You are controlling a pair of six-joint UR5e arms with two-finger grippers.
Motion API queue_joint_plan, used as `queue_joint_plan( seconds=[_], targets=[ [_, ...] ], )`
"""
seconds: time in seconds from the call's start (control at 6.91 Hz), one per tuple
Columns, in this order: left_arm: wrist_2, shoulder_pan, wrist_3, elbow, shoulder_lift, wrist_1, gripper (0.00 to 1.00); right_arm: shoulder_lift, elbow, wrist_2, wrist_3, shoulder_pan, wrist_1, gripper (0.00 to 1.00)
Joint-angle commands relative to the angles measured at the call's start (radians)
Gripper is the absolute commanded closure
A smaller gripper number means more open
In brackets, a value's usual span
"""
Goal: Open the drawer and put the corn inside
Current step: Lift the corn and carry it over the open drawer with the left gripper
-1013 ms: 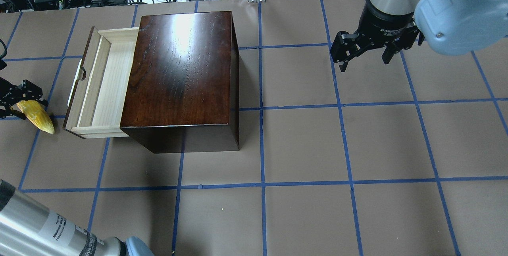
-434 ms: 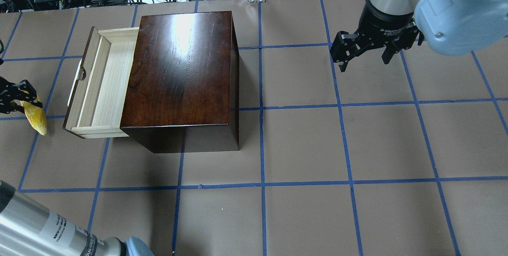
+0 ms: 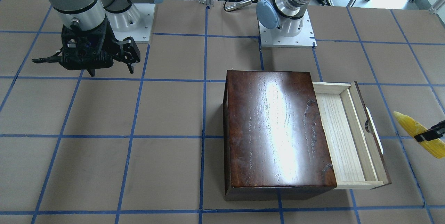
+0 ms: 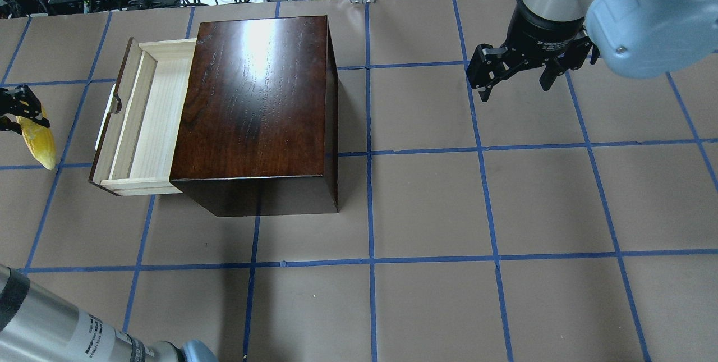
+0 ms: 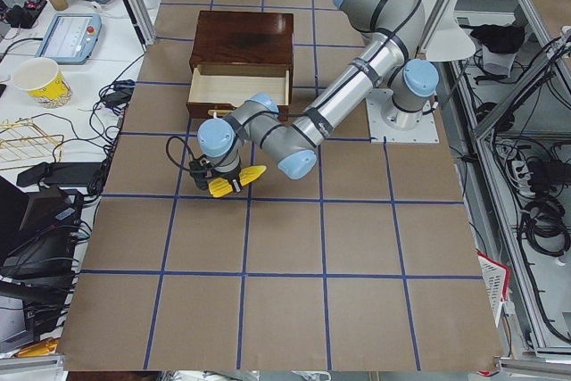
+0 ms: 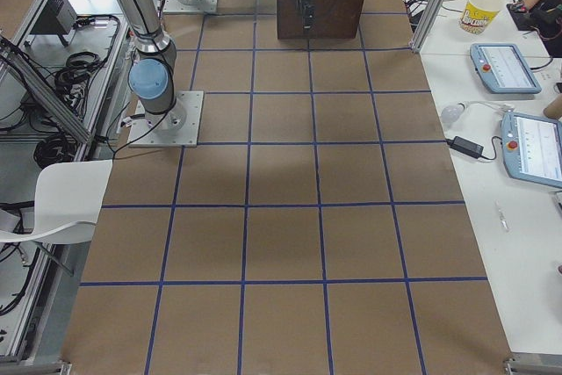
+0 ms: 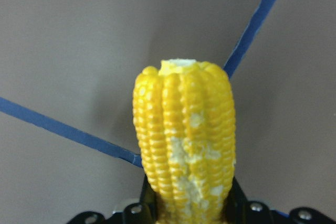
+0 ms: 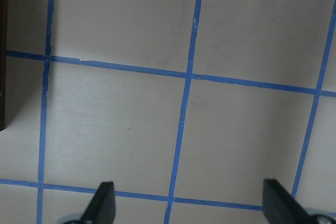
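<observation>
Step in hand: carrying the corn (image 4: 38, 136) to the open drawer (image 4: 143, 120).
Drawer: pulled out of the dark box (image 4: 258, 98) toward the tabletop's (image 4: 505, 210) left edge; its pale tray lies bare.
Corn: held between the drawer front and the left edge, apparently off the tabletop, tip toward the robot-side edge.
Left jaws: closed on the cob's thicker part.
Right jaws: spread wide, holding nothing, toward the right edge, well apart from the box.
Doing it well: rise enough to clear the front panel and white handle (image 4: 106, 120), keep the cob lengthwise along the tray, centre it over the pale wood, and lower before letting go.
Risk: the tray is shallow, so a high release may bounce the cob out.
</observation>
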Motion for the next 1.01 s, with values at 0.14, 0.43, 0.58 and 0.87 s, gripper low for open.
queue_joint_plan(
  seconds=[0.14,0.43,0.58,0.87],
  targets=[
    [0.006,-0.12,0.01,0.151,0.121,-0.235,1.0,0.0,0.0,0.0,0.0,-0.002,0.0,0.0],
    [0.063,-0.256,0.062,0.15,0.168,-0.24,1.0,0.0,0.0,0.0,0.0,0.001,0.0,0.0],
    [0.064,-0.31,0.109,0.143,0.166,-0.238,1.0,0.0,0.0,0.0,0.0,0.001,0.0,0.0],
    [0.063,-0.394,0.192,0.128,0.142,-0.24,1.0,0.0,0.0,0.0,0.0,-0.002,0.0,0.0]
  ],
)
